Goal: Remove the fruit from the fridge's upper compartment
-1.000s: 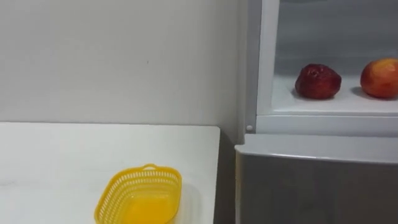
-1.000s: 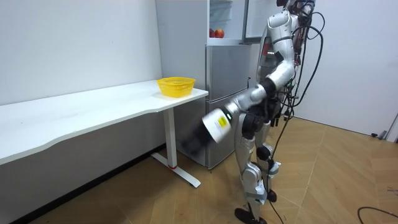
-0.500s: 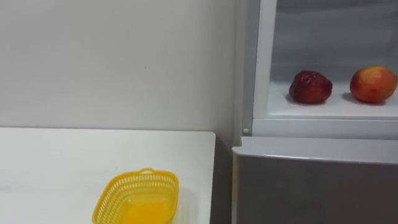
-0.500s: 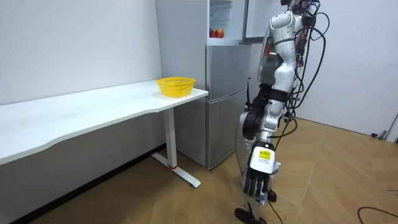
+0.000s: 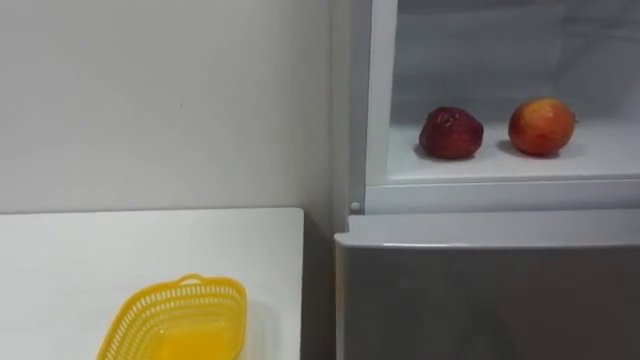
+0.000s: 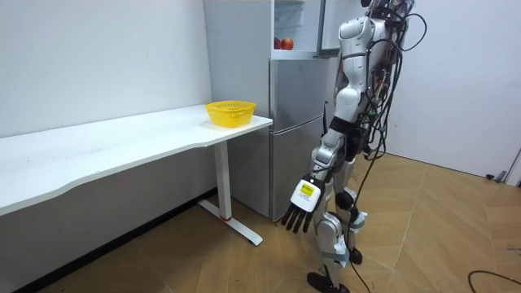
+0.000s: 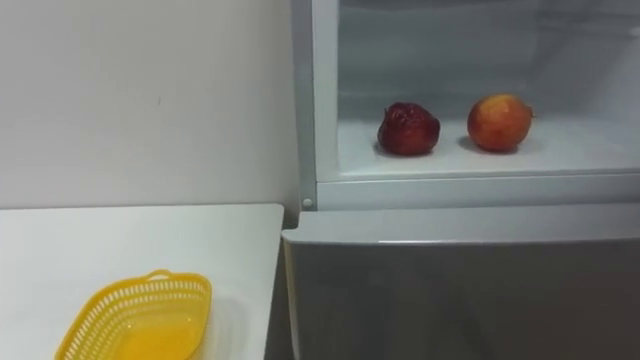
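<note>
While your left hand hangs low by the robot's leg, fingers straight and spread with nothing in them, the stuff you're after sits way above it. That's a dark red fruit and an orange-red fruit, near each other on the shelf of the open upper fridge. Higher than the hand, toward the room view's left, a yellow basket sits on the white table next to the fridge.

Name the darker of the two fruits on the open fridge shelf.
The dark red fruit, the left one; the orange-red fruit to its right is lighter.
</note>
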{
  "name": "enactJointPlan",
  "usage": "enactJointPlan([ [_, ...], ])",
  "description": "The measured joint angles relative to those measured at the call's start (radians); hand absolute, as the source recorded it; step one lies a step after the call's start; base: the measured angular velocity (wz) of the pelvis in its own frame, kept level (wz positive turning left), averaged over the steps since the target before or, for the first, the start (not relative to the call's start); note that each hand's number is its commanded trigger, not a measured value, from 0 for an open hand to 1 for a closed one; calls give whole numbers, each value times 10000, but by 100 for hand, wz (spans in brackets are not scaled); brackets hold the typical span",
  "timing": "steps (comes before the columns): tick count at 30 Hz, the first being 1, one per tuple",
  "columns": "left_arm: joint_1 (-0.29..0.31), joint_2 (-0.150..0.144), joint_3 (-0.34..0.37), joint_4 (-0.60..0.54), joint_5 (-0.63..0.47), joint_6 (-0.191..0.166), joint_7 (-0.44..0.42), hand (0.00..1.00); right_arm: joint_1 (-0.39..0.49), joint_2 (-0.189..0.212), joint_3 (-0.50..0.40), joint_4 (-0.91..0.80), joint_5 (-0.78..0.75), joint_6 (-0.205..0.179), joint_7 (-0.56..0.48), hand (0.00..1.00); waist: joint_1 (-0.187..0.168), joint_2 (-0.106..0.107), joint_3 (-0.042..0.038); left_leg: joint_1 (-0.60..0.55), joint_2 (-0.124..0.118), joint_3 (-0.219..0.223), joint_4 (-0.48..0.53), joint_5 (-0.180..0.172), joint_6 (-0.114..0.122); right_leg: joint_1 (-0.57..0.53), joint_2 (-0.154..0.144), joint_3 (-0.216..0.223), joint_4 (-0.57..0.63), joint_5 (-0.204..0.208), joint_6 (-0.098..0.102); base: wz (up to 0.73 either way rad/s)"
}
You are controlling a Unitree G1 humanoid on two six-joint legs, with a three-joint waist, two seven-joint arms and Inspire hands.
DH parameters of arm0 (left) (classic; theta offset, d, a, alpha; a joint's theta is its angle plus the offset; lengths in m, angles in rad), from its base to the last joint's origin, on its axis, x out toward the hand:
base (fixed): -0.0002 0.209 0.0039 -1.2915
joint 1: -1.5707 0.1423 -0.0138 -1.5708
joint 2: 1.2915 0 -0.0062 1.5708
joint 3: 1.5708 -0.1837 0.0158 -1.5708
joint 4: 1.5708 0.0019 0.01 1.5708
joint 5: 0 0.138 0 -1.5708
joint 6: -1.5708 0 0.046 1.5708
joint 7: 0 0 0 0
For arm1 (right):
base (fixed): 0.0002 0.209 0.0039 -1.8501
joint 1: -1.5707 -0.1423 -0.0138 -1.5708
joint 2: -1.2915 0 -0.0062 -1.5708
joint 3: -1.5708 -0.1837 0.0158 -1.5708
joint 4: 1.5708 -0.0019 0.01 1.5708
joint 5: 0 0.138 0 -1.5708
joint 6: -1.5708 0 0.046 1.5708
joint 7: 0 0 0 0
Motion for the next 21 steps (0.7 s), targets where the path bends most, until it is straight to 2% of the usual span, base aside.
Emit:
enactJointPlan([
  [2,-14,51,-163,4,215,-26,-134,0,48,104,-24,-1824,-84,-313,-770,0,-22,-48,44,-23,1,22,-3,0,0,-26,8,11,-49,0,0,0],
  [3,-16,58,-167,11,238,-37,-184,0,57,139,-24,-2292,-81,-375,-969,0,-14,-57,42,-17,4,24,-5,0,0,-17,16,15,-104,0,0,0],
  [6,130,107,-571,51,276,-210,-282,0,136,352,34,-4704,-679,-929,-1881,0,13,-42,54,-14,7,146,16,-1,-1,-3,27,51,-159,13,8,0],
  [10,250,156,-915,32,263,-290,-420,0,496,374,108,-6846,-1769,-1479,-2476,0,5,-43,21,-89,18,330,13,-1,-1,-101,26,98,-166,13,8,-3],
  [12,258,175,-950,113,266,-452,-428,0,834,359,254,-7816,-2301,-1724,-2572,0,6,7,-1,-80,25,389,3,0,-1,-160,52,242,-157,14,7,-19],
  [15,314,181,-974,112,298,-660,-427,0,1234,356,536,-8569,-2587,-1876,-2607,0,-1,30,-2,-64,29,612,-2,-1,-1,-168,54,346,-157,15,8,-15],
  [21,373,266,-1118,178,311,-931,-796,0,1868,255,966,-10792,-3266,-2105,-2387,0,-216,209,-55,-93,29,611,-12,0,-1,-361,91,603,15,27,3,-15],
])
